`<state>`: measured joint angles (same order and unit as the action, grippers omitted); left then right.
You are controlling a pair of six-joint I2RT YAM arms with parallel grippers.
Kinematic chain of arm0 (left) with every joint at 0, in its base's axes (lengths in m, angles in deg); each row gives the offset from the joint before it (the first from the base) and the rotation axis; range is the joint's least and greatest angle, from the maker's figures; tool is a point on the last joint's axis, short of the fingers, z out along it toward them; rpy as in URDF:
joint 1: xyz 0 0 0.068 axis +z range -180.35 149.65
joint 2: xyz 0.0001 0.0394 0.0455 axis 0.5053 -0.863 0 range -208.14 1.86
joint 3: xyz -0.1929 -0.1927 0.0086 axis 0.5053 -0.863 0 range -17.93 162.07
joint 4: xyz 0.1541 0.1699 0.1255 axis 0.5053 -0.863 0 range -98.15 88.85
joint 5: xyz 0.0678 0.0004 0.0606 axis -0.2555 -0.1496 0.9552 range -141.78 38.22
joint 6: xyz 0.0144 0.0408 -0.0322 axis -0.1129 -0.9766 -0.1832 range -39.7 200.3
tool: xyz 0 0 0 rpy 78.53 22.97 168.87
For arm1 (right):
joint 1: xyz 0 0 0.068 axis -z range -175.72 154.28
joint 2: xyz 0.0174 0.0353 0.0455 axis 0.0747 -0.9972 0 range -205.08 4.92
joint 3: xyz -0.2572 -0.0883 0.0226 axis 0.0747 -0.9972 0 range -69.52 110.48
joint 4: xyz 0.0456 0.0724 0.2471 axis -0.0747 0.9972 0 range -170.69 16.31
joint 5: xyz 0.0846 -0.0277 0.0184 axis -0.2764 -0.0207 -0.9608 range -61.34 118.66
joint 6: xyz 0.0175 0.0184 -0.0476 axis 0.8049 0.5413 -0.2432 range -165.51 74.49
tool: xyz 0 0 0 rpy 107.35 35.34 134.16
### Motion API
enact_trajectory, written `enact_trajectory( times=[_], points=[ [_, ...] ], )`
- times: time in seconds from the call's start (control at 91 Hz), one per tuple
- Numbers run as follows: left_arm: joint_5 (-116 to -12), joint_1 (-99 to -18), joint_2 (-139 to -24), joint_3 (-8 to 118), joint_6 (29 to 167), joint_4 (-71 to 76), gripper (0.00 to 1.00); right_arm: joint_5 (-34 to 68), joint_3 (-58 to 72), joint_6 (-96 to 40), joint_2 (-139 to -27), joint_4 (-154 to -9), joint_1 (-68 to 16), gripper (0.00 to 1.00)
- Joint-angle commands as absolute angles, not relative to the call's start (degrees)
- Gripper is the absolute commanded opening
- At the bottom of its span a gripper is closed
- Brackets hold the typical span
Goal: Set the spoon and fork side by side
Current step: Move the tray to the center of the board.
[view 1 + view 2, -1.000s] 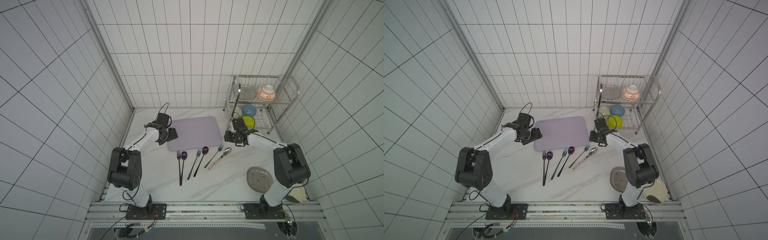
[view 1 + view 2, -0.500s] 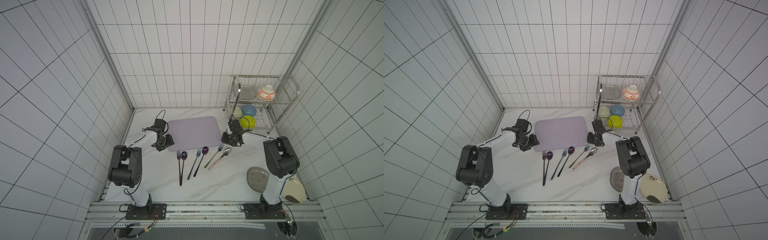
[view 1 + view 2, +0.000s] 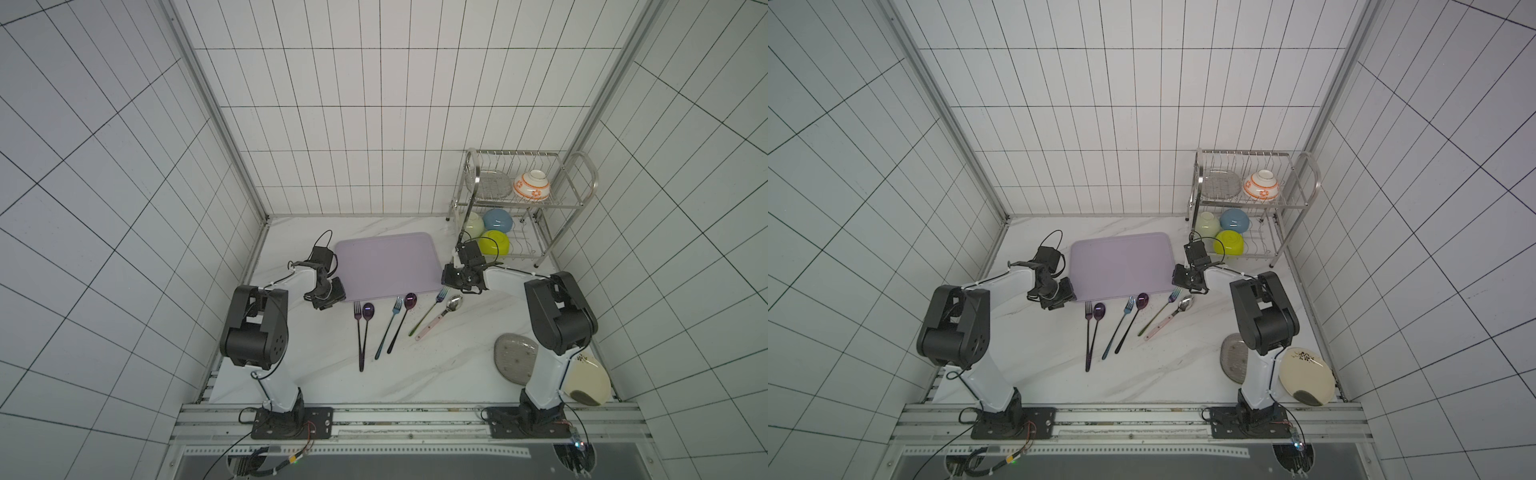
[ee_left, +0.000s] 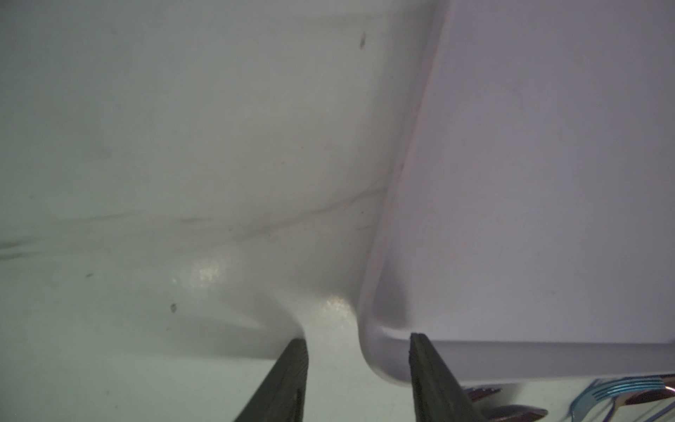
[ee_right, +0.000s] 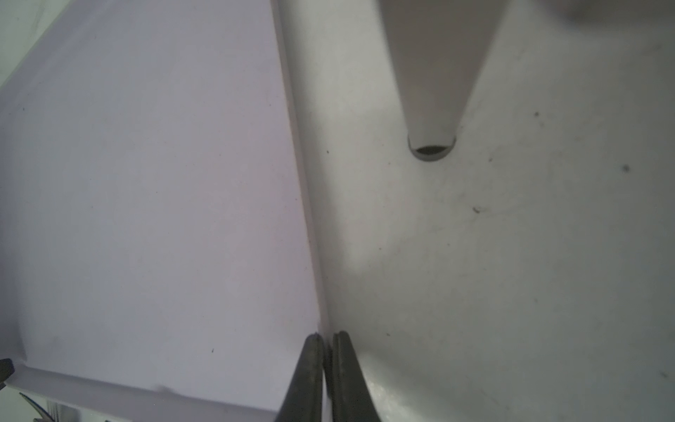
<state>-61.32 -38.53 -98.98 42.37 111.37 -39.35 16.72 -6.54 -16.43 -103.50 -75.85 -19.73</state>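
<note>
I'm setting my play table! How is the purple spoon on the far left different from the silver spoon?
The purple spoon is dark all over; the silver spoon has a pale pink handle. The purple spoon lies almost straight; the silver spoon lies slanted. The purple spoon looks longer than the silver spoon. Both lie flat on the table, bowls toward the tray.

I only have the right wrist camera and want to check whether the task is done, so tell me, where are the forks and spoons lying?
Observer: Three pairs lie side by side on the table before the purple tray: purple fork and purple spoon, blue fork with dark spoon, green fork with pink-handled spoon.
Operator: And the left gripper?
Observer: Open at the tray's corner, one finger over the rim.
Operator: Anything by the right arm?
Observer: A grey plate and a cream plate on the table.
</note>
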Motion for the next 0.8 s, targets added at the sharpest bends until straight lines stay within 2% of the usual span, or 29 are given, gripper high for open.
enact_trajectory(
  times=[0.0, 0.121, 0.33, 0.791],
  points=[
    [-60.97, -38.5, -99.37, 40.15, 110.89, -37.84, 0.41, 17.53, -10.2, -15.89, -103.22, -72.47, -19.95, 0.06],
    [-61.18, -38.47, -97.91, 38.08, 110.89, -37.43, 0.35, 17.7, -13.03, -15.97, -101.02, -72.44, -20.06, 0.03],
    [-62.89, -38.58, -96.05, 34.43, 111.78, -36.37, 0.13, 18.39, -15.99, -17.56, -96.8, -70.72, -20.75, 0.03],
    [-63.74, -41.75, -88.45, 26.27, 116.89, -39.83, 0.13, 18.96, -23.88, -17.7, -87.13, -67.77, -21.45, 0.02]
  ],
)
